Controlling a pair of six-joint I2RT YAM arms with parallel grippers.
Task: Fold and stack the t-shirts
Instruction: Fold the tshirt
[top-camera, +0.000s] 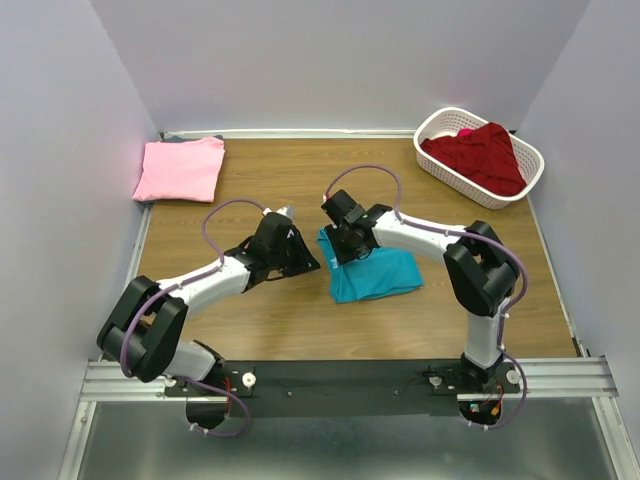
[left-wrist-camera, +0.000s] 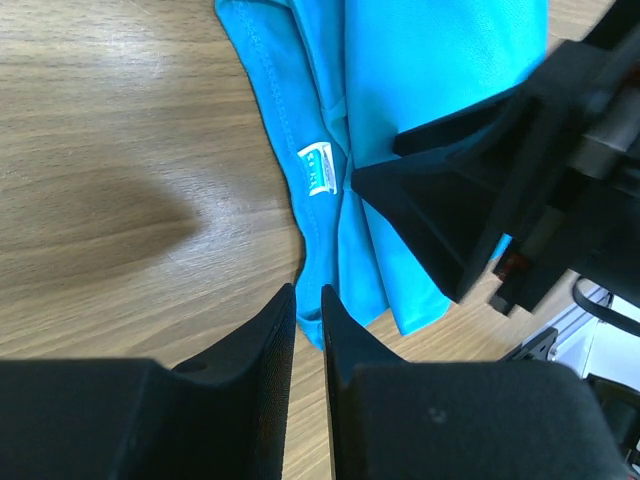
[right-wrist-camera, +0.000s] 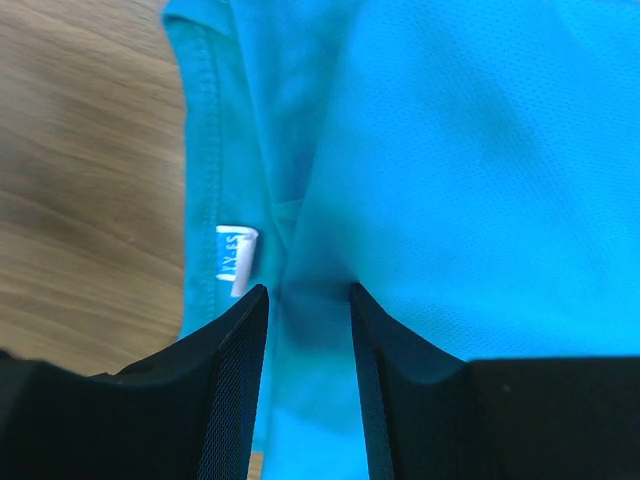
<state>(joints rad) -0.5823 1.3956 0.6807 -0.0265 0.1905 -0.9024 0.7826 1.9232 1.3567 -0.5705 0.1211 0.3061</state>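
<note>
Wood table (top-camera: 250, 330), grey walls (top-camera: 300, 60) — teal shirt (top-camera: 385, 275) lies mid-table: limp, light, so I'd pinch all layers near the collar (right-wrist-camera: 203, 130). My right end effector (right-wrist-camera: 308, 295) sits half-closed astride the cloth there — gripping or not, I can't tell; left end effector (left-wrist-camera: 307, 295) narrow, empty.

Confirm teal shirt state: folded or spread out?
Folded. The teal t-shirt lies as a compact block on the table, layers doubled over beside the neck label; no sleeves spread out.
</note>
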